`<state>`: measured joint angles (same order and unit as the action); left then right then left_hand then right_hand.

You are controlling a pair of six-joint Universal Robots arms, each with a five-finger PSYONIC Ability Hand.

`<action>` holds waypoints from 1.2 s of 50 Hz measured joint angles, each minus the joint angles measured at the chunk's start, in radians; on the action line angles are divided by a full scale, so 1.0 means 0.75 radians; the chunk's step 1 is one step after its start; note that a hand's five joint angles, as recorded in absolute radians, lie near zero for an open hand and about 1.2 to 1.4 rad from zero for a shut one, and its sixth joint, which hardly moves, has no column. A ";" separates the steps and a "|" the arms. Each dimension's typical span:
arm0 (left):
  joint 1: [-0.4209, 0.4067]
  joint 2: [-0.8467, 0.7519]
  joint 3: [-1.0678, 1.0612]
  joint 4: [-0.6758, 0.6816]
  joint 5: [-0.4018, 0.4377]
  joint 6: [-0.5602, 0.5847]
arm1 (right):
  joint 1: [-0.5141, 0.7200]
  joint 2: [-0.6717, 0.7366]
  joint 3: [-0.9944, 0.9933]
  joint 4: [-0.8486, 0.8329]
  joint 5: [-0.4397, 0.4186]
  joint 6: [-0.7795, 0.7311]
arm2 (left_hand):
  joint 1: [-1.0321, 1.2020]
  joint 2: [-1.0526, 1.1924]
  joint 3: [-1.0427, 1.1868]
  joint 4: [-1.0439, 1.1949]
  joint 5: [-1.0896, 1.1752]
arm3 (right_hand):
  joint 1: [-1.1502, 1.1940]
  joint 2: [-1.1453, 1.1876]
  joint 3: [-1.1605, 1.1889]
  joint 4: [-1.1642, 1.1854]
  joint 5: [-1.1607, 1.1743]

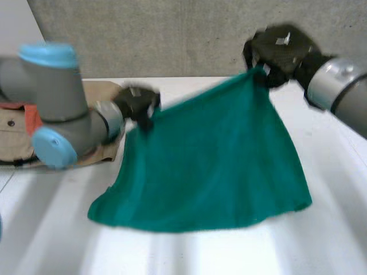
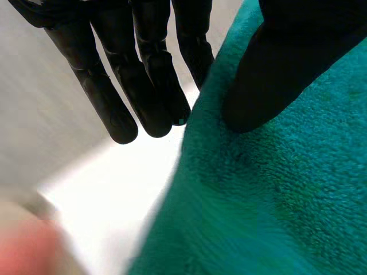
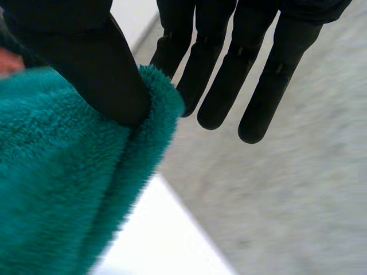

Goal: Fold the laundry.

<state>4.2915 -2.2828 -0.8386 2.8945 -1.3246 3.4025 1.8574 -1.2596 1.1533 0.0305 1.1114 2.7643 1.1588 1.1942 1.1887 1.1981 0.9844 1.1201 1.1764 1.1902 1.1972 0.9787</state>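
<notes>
Holds the teal towel spread mid-air, left hand at 10 o'clock and right hand at 1 o'clock each pinching a top corner between thumb and straight fingers, hem resting on the counter at 6 o'clock; looks barely begun, no fold made yet.

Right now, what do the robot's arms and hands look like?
The left arm is a fat grey tube with round light-blue caps. The right arm is grey too, with a shiny silver band by the wrist. Both the left hand and the right hand are black, with long, round-tipped fingers and a thick thumb.
</notes>
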 measured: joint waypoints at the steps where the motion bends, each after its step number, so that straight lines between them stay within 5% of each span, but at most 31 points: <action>1: 0.006 0.032 0.032 0.053 -0.023 -0.013 | 0.003 0.013 -0.030 -0.059 0.038 -0.004 | 0.000 0.000 0.000 0.000 0.000 | 0.000 0.000 0.001 0.001 0.000; 7: 0.018 0.286 0.043 0.521 -0.135 -0.137 | 0.029 0.040 -0.125 -0.544 0.231 -0.013 | 0.000 0.000 0.000 0.001 0.000 | 0.006 0.000 0.001 0.002 0.000; 14: 0.013 0.529 -0.271 0.829 -0.153 -0.186 | 0.028 -0.008 -0.010 -0.797 0.242 -0.010 | 0.000 0.000 0.000 0.001 0.000 | 0.006 0.000 0.001 0.002 0.021; 24: 0.020 0.671 -0.903 0.800 -0.163 -0.062 | -0.002 -0.102 0.468 -0.577 0.128 -0.124 | 0.000 0.003 0.003 0.002 0.000 | 0.006 0.000 0.001 0.002 0.035; 33: -0.002 0.513 -1.227 0.778 -0.165 0.072 | -0.028 0.035 0.816 -0.417 0.079 -0.242 | 0.000 0.003 0.003 0.002 0.000 | 0.006 0.000 0.001 0.002 0.044; 37: -0.007 0.432 -1.232 0.738 -0.161 0.121 | -0.041 0.114 0.797 -0.347 0.096 -0.222 | 0.000 0.003 0.003 0.002 0.001 | -0.191 -0.213 -0.231 -0.211 -0.150; 39: -0.013 0.409 -1.215 0.692 -0.154 0.137 | -0.062 0.147 0.738 -0.259 0.107 -0.168 | 0.000 0.003 0.004 0.002 0.009 | -0.659 -0.716 -0.719 -0.728 -0.686; 42: -0.017 0.408 -1.193 0.646 -0.147 0.139 | -0.095 0.159 0.657 -0.155 0.111 -0.087 | 0.000 0.003 0.004 0.002 0.009 | -0.828 -0.908 -0.915 -0.926 -0.893; 52: -0.005 0.489 -1.108 0.583 -0.135 0.083 | -0.228 0.159 0.363 0.158 0.118 0.110 | 0.000 0.003 0.003 0.002 0.009 | -0.866 -0.952 -0.958 -0.990 -0.961; 55: -0.002 0.505 -1.088 0.577 -0.134 0.075 | -0.242 0.169 0.315 0.196 0.116 0.078 | 0.000 0.003 0.004 0.002 0.009 | -0.866 -0.952 -0.958 -0.990 -0.962; 60: -0.002 0.521 -1.076 0.564 -0.124 0.071 | -0.233 0.221 0.239 0.204 0.058 -0.252 | 0.000 0.003 0.004 0.002 0.009 | -0.866 -0.952 -0.958 -0.990 -0.956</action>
<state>4.2901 -1.8923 -1.6452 3.3173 -1.4178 3.4558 1.6827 -1.0941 1.3324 0.1836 1.1549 2.5754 1.1589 1.1967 1.1913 1.1996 0.9910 0.4706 0.4628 0.4717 0.4544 0.2617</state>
